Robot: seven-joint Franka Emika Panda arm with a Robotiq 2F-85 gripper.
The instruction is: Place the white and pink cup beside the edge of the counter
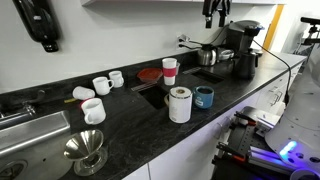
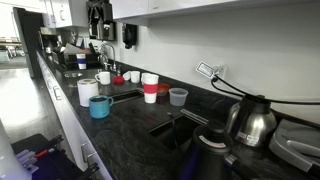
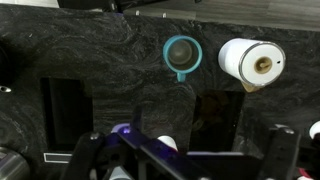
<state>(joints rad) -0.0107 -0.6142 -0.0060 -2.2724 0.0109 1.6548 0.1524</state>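
Note:
The white and pink cup [image 1: 170,70] stands upright at the back of the black counter [image 1: 130,125], next to a red disc [image 1: 150,73]. It also shows in an exterior view [image 2: 151,88]. It is partly in the wrist view. My gripper [image 1: 213,12] hangs high above the counter, far from the cup, and shows at the top of an exterior view [image 2: 97,15]. In the wrist view its dark fingers [image 3: 185,160] stand wide apart with nothing between them. The gripper looks down on a blue cup [image 3: 181,55] and a white canister [image 3: 252,62].
The white canister [image 1: 180,104] and blue cup [image 1: 204,97] stand near the front edge. White mugs [image 1: 100,85] and a steel funnel [image 1: 87,152] sit towards the sink [image 1: 25,130]. A kettle [image 1: 208,55] and coffee maker [image 1: 240,45] stand at the far end.

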